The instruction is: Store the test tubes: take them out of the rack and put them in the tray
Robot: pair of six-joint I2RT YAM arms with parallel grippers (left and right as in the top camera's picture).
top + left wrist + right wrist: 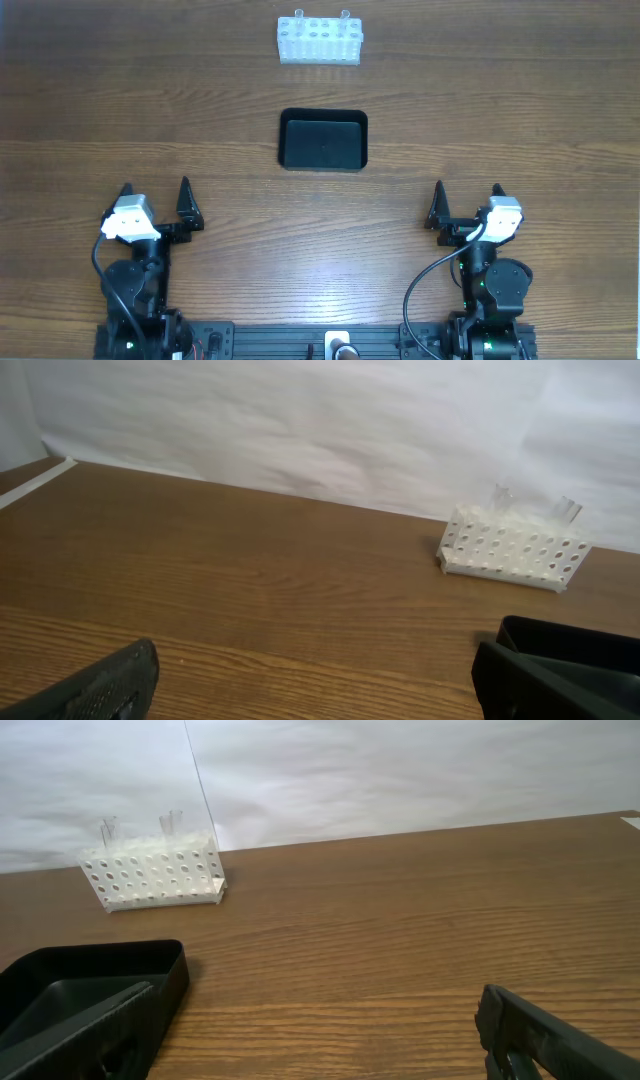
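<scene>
A white perforated rack (319, 41) stands at the far middle of the table with two clear test tubes upright in it, one at its left end (298, 15) and one near its right end (346, 15). The rack (513, 546) (155, 870) is far from both arms. A black tray (323, 139) lies empty in front of the rack, seen also as the tray (80, 985) and the tray (575, 650). My left gripper (156, 199) is open near the table's front left. My right gripper (467, 199) is open at the front right. Neither holds anything.
A brown wooden table (500, 110) spreads around the rack and tray, with a white backdrop (300, 420) behind its far edge. The arm bases stand along the near edge.
</scene>
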